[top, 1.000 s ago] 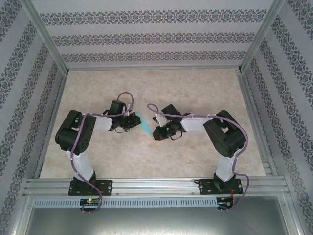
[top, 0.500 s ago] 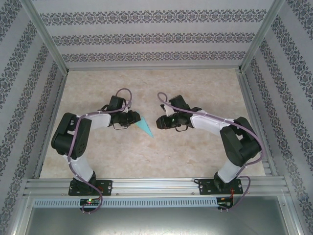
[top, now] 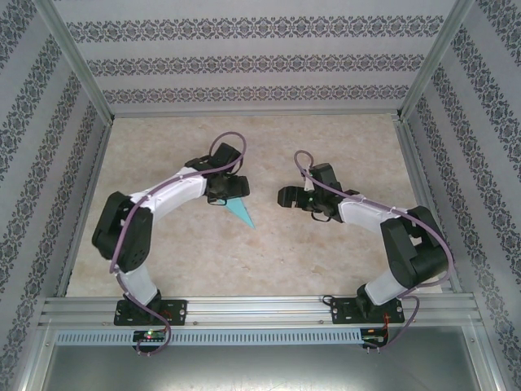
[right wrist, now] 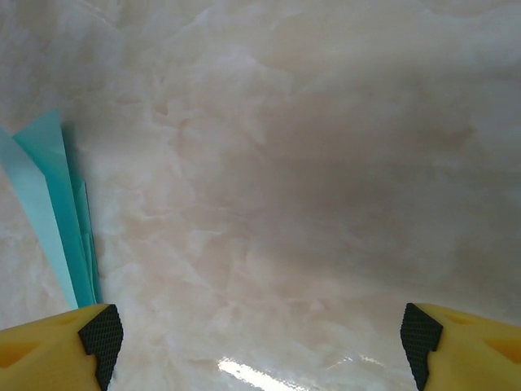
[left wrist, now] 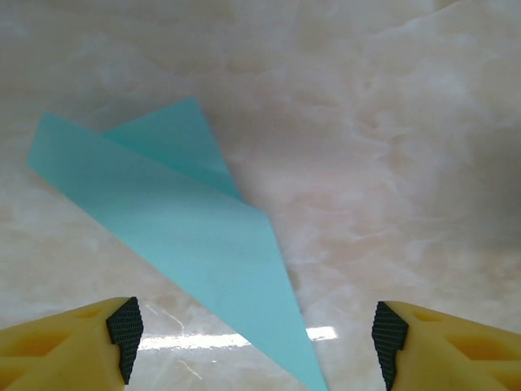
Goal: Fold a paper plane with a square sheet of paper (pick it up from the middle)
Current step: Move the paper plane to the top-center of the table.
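The square sheet of paper is folded into a narrow turquoise dart, the paper plane (top: 241,213), lying flat on the marble table near the middle with its point toward the near right. My left gripper (top: 234,192) hovers just behind it, open, nothing between its fingers. In the left wrist view the paper plane (left wrist: 187,236) lies on the table below the wide-apart jaws of that gripper (left wrist: 256,334). My right gripper (top: 283,196) stands open to the plane's right, apart from it. The right wrist view has the paper plane (right wrist: 53,212) at the left edge, outside the open right gripper (right wrist: 260,334).
The beige marble table (top: 326,252) is ringed by patterned walls and an aluminium frame (top: 260,309) along the near edge. Both arms bend in toward the middle from their bases at the near edge.
Both grippers went from shut to open and let go of the paper plane. It now lies on the table, while the left gripper has risen and the right one has drawn away to the right and toward the far side.
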Tool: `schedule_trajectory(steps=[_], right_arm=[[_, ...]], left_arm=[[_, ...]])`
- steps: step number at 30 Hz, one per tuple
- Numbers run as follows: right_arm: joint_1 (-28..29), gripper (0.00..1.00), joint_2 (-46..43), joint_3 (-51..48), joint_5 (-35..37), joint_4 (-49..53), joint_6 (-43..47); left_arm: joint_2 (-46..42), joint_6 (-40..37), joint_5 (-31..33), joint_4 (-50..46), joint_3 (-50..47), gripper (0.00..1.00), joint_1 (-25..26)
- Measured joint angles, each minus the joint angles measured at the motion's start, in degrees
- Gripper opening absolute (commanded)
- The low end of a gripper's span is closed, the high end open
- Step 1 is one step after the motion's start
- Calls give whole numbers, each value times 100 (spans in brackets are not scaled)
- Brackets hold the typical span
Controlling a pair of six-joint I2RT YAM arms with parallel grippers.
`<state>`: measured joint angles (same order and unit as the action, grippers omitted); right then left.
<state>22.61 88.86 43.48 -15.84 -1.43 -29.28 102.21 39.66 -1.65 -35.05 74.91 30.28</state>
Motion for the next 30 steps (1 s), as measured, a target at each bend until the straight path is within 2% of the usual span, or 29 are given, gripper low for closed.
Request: schedule_trajectory(steps=[6,10,17,30], right_arm=[[0,91,-116,-17,142,-256,-114],[0,90,-146,-17,190,-302,-170],[0,88,-144,-17,192,-297,-210],[2,87,-7,-11,120,-267,-212]], left_arm=[[1113,142,831,-881,992,78,334],[1469,210,1128,-1196,1169,74,389],[1517,286,1224,-1473,1235,65,389],[1032,503,1152,-1460,968,64,389]])
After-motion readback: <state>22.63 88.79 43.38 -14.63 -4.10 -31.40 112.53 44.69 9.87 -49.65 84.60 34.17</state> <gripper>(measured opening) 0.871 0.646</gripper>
